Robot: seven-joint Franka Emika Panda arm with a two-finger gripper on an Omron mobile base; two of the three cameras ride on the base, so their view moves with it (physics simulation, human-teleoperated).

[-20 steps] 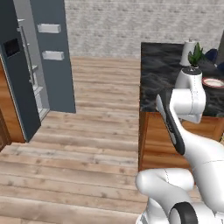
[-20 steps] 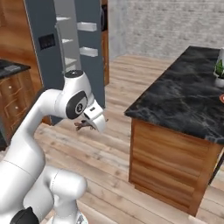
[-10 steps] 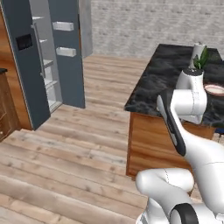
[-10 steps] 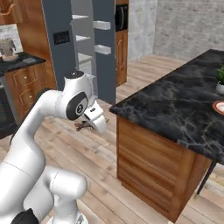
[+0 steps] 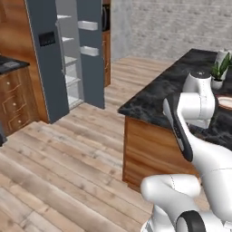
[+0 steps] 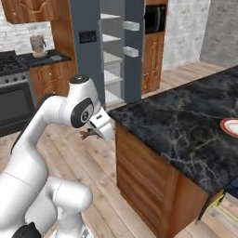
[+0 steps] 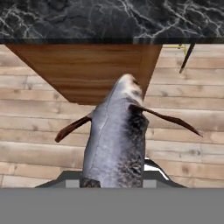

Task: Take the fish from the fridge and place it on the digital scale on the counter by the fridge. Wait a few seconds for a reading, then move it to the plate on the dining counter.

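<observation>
Now fish [image 7: 116, 140] gripped, jutting from hand [image 6: 93, 133]

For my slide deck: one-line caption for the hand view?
Gripper carries the grey fish above wooden floor, facing the dining counter.

Fish [image 7: 116, 144]: slim, grey, brown fins spreading sideways, pointing out toward dining counter's wooden base, hanging above wood floor, clamped in gripper [image 6: 93, 135] at near end. Fridge [image 5: 68, 54]: slate blue-grey, standing open, showing white shelves, dark panel on front. Dining counter [image 6: 186, 125]: black veined marble over brown base. Plate [image 6: 231, 126]: red-orange rim, white centre, sitting on dining counter's far side. Counter [image 5: 11, 65]: dark top over drawers beside fridge.
</observation>
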